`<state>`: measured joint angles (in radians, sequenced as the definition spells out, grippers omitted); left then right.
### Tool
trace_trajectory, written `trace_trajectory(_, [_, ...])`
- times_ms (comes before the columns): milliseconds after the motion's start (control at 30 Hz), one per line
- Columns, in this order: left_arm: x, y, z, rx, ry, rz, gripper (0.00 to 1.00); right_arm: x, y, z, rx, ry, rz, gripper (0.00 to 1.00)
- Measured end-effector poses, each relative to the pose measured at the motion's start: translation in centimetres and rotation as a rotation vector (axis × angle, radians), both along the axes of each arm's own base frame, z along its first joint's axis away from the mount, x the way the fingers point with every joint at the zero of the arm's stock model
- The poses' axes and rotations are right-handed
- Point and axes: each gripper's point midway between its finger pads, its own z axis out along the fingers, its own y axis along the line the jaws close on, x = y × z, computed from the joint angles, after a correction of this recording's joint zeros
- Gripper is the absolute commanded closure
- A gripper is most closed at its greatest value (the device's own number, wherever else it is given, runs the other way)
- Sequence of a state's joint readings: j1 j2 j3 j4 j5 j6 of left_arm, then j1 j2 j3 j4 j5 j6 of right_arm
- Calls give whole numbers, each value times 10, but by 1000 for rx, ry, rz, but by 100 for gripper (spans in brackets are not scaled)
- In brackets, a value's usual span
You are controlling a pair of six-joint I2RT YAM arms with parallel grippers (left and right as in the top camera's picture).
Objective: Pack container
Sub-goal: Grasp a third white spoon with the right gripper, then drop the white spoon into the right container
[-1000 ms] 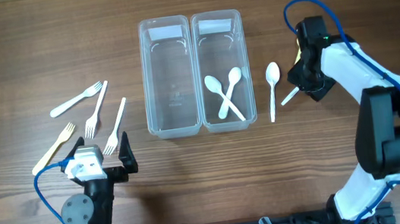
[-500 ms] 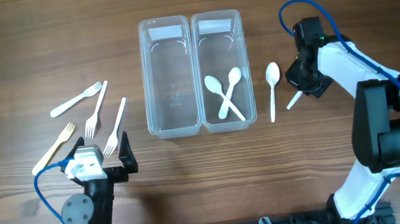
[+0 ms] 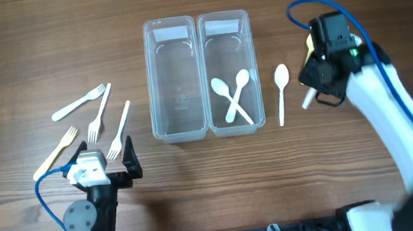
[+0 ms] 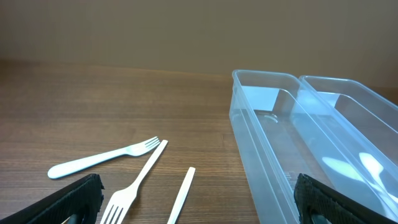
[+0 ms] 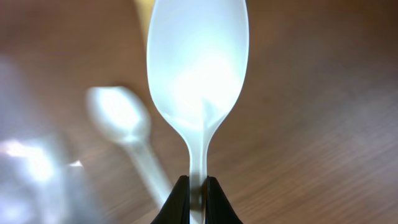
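Spoon [image 5: 198, 81] now pinched by its handle in right end effector [image 5: 198, 186], newly raised off table [image 5: 311, 137]

A clear, empty left container [image 3: 174, 80] and a matching right container [image 3: 252, 62] sit side by side mid-table, long sides touching. Two crossed white spoons [image 3: 233, 96] lie in the right one. A third spoon [image 3: 281, 90] lies just right of it. A fourth spoon [image 5: 198, 68] is pinched by its handle in the right gripper [image 5: 198, 190]. Four forks [image 3: 98, 113] lie scattered toward the table's left edge.

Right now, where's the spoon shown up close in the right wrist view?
The held spoon is pinched by its handle in the right jaws, on the right side in the overhead view, just right of the loose spoon beside the right container.
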<state>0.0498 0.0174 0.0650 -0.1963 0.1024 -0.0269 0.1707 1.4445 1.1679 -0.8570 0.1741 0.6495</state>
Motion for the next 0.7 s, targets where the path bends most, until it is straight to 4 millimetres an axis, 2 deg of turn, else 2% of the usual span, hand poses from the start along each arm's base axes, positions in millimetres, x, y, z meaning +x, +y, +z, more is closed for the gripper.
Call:
trace_trajectory(100, [0,0,0,0,0,0,0,6,46,34,43,-137,204,96])
trace_trajectory(167, [0,0,0,0,0,0,0,6,77,39,69,-167,334,96])
trace_trajectory(300, [0,0,0,0,0,0,0,2,112,32,82,-158,469,96])
trace_trajectory(500, [0,0,0,0,0,0,0,6,142,2,110,-99,556,96])
trace_trajectory(533, [0,0,0,0,0,0,0,9,148,-1,125,-101,566,91])
trace_trajectory(567, [0,0,0,0,0,0,0,11,151,-3,136,-104,573,61])
trace_trajectory(600, [0,0,0,0,0,0,0,12,153,-4,144,-106,577,21])
trace_trajectory(633, [0,0,0,0,0,0,0,15,157,-3,153,-118,584,6])
trace_trajectory(700, [0,0,0,0,0,0,0,19,161,1,163,-144,595,6])
